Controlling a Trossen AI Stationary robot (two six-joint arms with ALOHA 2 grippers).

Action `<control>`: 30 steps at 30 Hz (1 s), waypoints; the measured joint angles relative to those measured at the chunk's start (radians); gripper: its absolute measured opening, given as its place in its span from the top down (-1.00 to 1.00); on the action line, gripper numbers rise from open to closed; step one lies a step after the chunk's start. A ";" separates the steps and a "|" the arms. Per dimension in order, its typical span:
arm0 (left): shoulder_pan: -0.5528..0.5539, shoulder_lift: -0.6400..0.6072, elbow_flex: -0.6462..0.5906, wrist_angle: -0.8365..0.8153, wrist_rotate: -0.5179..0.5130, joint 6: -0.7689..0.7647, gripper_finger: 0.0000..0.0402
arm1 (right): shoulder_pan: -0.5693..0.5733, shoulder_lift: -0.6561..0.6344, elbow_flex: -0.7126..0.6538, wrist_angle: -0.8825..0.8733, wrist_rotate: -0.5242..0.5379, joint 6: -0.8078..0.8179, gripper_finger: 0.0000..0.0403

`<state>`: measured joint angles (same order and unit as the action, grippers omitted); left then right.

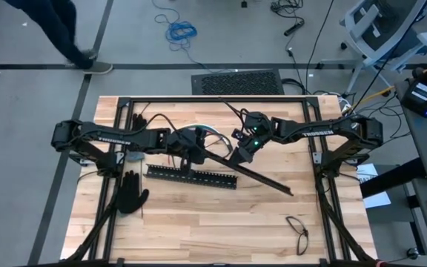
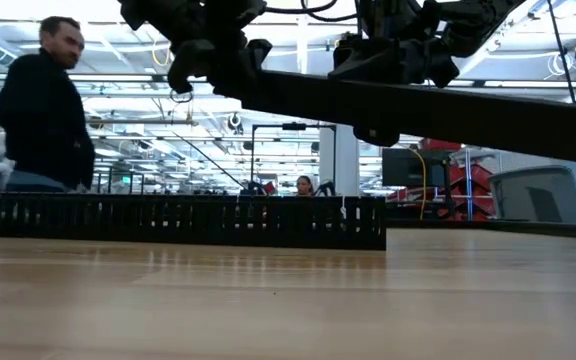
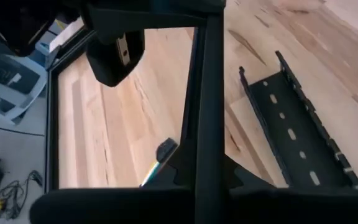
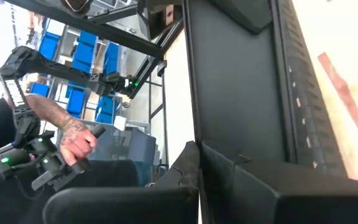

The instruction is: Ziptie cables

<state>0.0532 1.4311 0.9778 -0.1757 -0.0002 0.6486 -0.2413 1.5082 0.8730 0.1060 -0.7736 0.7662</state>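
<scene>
A pale wooden table [image 1: 199, 215] with a black frame stands on a grey floor, and the low view looks across it into a bright workshop where a person in dark clothes [image 2: 43, 110] stands at the left. From above, the same person's legs [image 1: 61, 30] show on the floor beyond the far left corner. Both arms meet over the far middle of the table. The left gripper [image 1: 193, 157] has its fingers drawn tight together on the upper end of a long black bar [image 1: 262, 176], which slants away towards the near right; the left wrist view shows that bar running straight out from between the fingers. The right gripper [image 1: 245, 152] is also closed on the same bar, a little farther along, and the right wrist view shows the bar's flat face clamped between its fingers. In the low view the bar hangs clear above the table, tilted. A second slotted black bar [image 1: 191, 176] lies flat on the wood just near of the left gripper. The cables [image 1: 212, 134] show as a few pale and coloured wires on the table between the two arms, on the far side. A black glove [image 1: 130, 194] lies near the left edge, and a pair of glasses [image 1: 297, 228] lies at the near right. The zipties cannot be made out.
</scene>
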 joint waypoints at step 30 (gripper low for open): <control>0.051 -0.030 0.042 -0.402 0.193 -0.293 0.99 | -0.140 -0.010 0.280 -0.283 0.408 -0.577 -0.30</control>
<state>0.1044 1.4008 1.0197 -0.5774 0.1926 0.3557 -0.3817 1.4979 1.1531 -0.1772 -0.3652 0.1894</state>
